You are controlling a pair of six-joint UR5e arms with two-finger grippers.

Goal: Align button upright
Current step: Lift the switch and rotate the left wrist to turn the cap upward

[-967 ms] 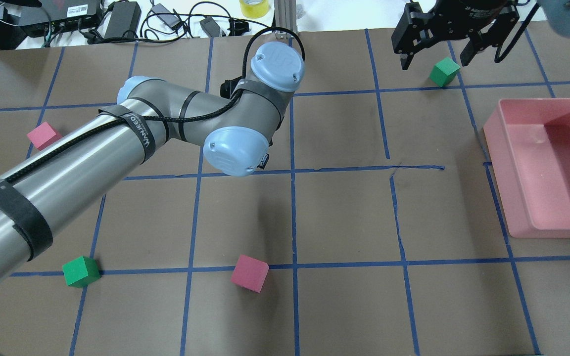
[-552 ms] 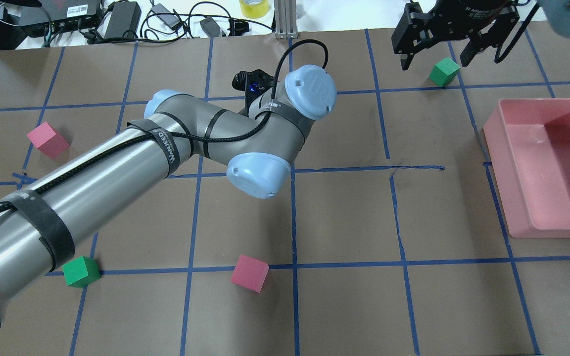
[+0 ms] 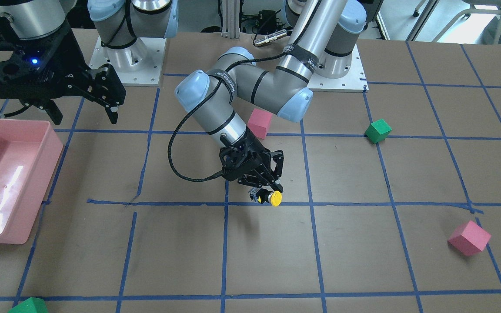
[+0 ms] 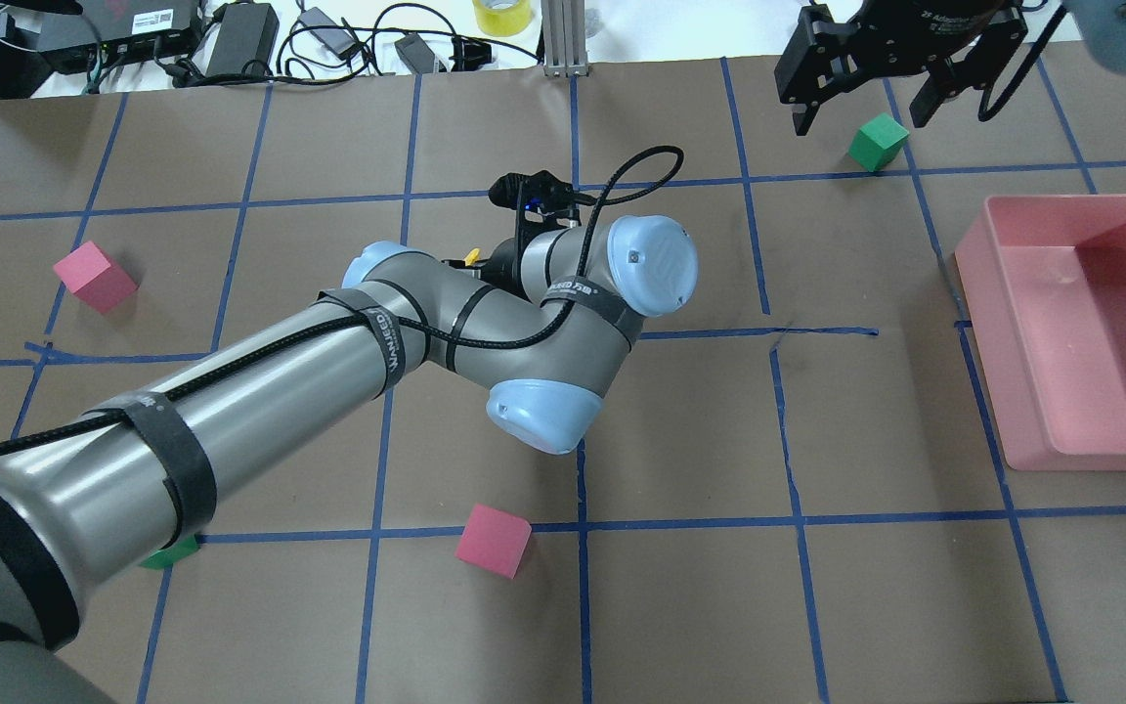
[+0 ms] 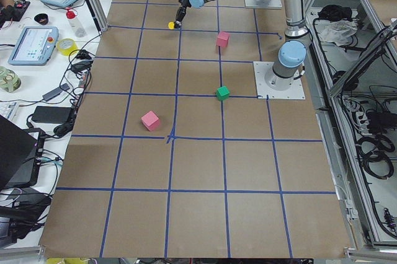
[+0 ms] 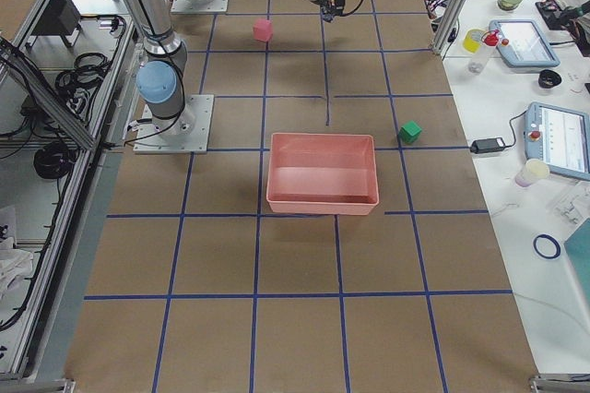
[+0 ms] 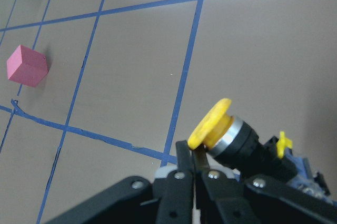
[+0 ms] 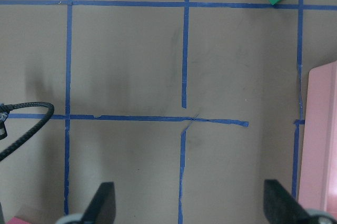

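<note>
From across the table, the left gripper [image 3: 262, 190] is out over the middle of the table [image 3: 363, 252], clamped on the button [image 3: 270, 198]. The yellow cap points sideways and a little down, so it isn't upright. The shadow underneath suggests it hangs clear of the paper. The right gripper [image 3: 84, 114] hovers by the pink bin [image 3: 55, 145], jaws apart, holding nothing

From overhead, the left arm covers nearly everything and only a sliver of yellow peeks out beside its wrist. The right gripper sits at the far edge near a green cube [image 4: 878, 141], spread wide

The two end views are too small to add much, just a yellow dot under the left arm's tip

On the left wrist camera the fingers [image 7: 184, 155] are pressed close together against the button, the cap tilted and the body slanting away. I can't make out which part they pinch

On the right wrist camera the fingers stand wide, nothing between them

I'd say the pick-up is done; turning the cap upward, setting the button on its base and letting go remain
</note>
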